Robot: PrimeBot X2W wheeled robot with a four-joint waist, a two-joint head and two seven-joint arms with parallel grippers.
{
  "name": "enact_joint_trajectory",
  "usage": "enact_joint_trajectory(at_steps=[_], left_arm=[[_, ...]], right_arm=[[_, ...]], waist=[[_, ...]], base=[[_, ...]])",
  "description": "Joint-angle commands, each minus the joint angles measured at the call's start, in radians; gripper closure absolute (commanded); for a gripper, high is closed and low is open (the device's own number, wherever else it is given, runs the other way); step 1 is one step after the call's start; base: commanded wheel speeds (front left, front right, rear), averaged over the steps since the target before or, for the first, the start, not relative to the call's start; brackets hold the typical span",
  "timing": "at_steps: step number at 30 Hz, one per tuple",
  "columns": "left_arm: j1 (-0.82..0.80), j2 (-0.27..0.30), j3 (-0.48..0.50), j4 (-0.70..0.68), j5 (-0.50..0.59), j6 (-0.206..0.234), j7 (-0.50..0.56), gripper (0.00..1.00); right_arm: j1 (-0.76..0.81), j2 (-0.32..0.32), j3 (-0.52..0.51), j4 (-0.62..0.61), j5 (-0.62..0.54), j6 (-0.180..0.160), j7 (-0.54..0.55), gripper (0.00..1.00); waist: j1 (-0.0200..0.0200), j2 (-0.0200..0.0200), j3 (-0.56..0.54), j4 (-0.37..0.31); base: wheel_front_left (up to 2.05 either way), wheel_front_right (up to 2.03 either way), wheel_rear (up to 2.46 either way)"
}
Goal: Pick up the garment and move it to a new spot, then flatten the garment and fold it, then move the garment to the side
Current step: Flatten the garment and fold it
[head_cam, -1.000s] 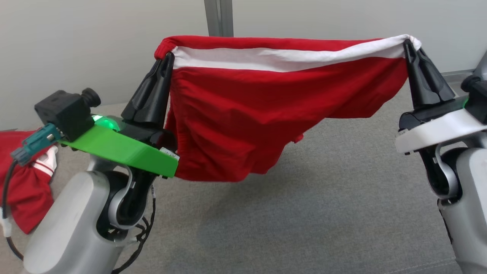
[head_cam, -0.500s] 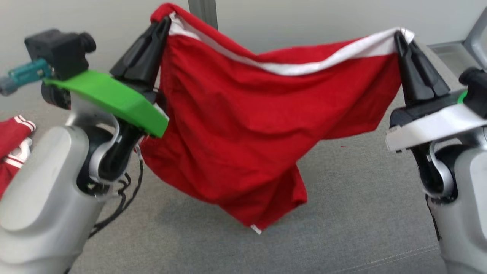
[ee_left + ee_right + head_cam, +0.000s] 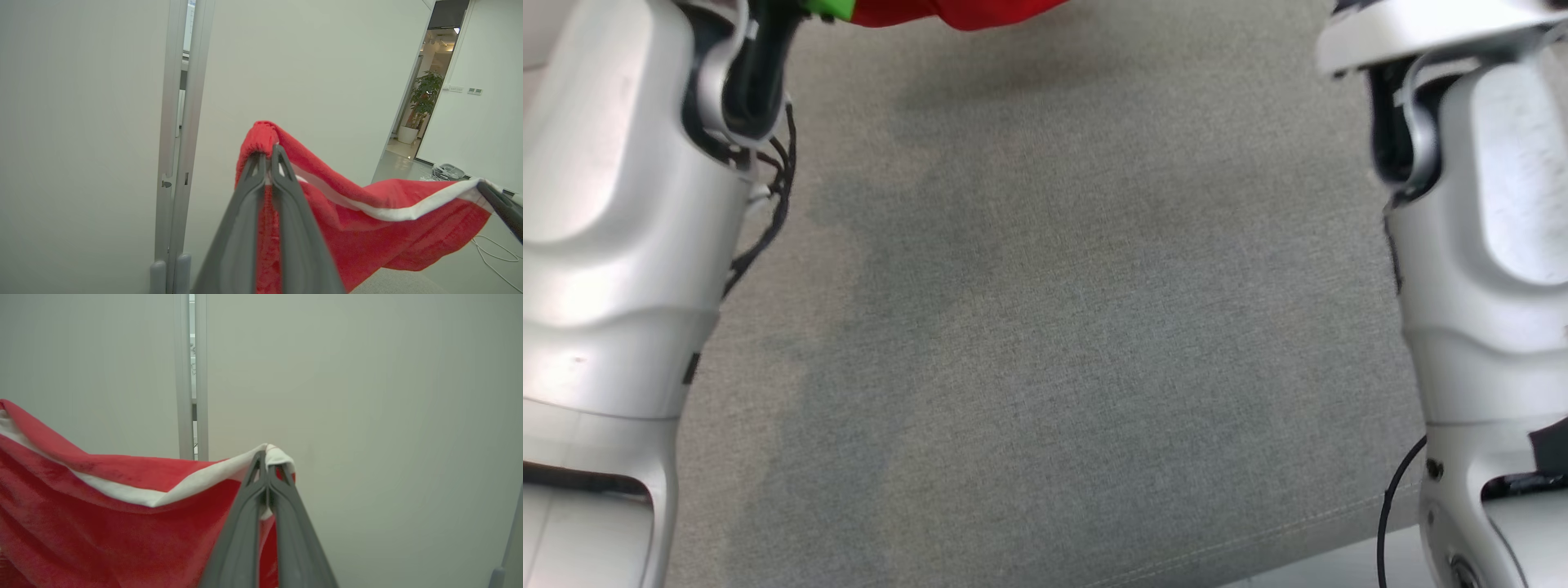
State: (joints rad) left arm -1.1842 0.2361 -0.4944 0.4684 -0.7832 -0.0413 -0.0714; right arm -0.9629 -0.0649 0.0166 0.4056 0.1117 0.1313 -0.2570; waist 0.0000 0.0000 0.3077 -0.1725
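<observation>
**Hold.** The left hand (image 3: 267, 153) was closed on one upper corner of the garment (image 3: 367, 237), with red cloth bunched over and between its fingertips. The right hand (image 3: 266, 457) was also closed, pinching the opposite corner at the white band (image 3: 135, 494).

**Position of the garment.** The two held corners stood well apart. The top edge ran between them with a shallow sag, and the body of the cloth hung freely below, in the air in front of a pale wall (image 3: 367, 396). In the head view the lowest red fold showed at the top edge and appeared to hang above the grey cloth-covered surface (image 3: 1045, 327), between the left forearm (image 3: 613, 204) and the right forearm (image 3: 1486, 245).

**Assessment.** The two-corner hold was judged to let the cloth's own weight draw out its creases. The bare surface between the forearms was the likely place to lay it. Flattening and folding were not yet done.
</observation>
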Motion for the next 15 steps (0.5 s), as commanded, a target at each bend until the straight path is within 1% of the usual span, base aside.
enact_joint_trajectory(at_steps=[1, 5, 8, 12, 15], left_arm=[[0.036, -0.001, -0.009, 0.038, -0.003, -0.014, -0.015, 1.0], [0.122, -0.008, -0.058, 0.104, 0.021, -0.046, -0.07, 1.0], [0.214, -0.011, -0.069, 0.114, 0.003, -0.057, -0.116, 1.0], [0.34, -0.001, -0.066, 0.075, -0.005, -0.064, -0.164, 1.0], [0.443, 0.001, -0.039, 0.003, -0.009, -0.047, -0.186, 1.0]], right_arm=[[0.034, 0.006, 0.012, 0.029, -0.007, -0.001, -0.007, 1.0], [0.114, 0.011, 0.012, 0.03, 0.002, -0.001, -0.009, 1.0], [0.199, 0.013, 0.012, 0.012, 0.011, -0.001, -0.009, 1.0], [0.31, 0.014, -0.007, -0.039, 0.03, -0.001, -0.009, 1.0], [0.396, 0.013, -0.031, -0.108, 0.045, -0.001, -0.009, 1.0]], waist=[[0.0, 0.0, 0.086, -0.024], [0.0, 0.0, 0.107, -0.022], [0.0, 0.0, 0.107, -0.018], [0.0, 0.0, 0.088, -0.013], [0.0, 0.0, 0.058, -0.004]], base=[[0.0, 0.0, 0.0], [0.0, 0.0, 0.0], [0.0, 0.0, 0.0], [0.0, 0.0, 0.0], [0.0, 0.0, 0.0]])
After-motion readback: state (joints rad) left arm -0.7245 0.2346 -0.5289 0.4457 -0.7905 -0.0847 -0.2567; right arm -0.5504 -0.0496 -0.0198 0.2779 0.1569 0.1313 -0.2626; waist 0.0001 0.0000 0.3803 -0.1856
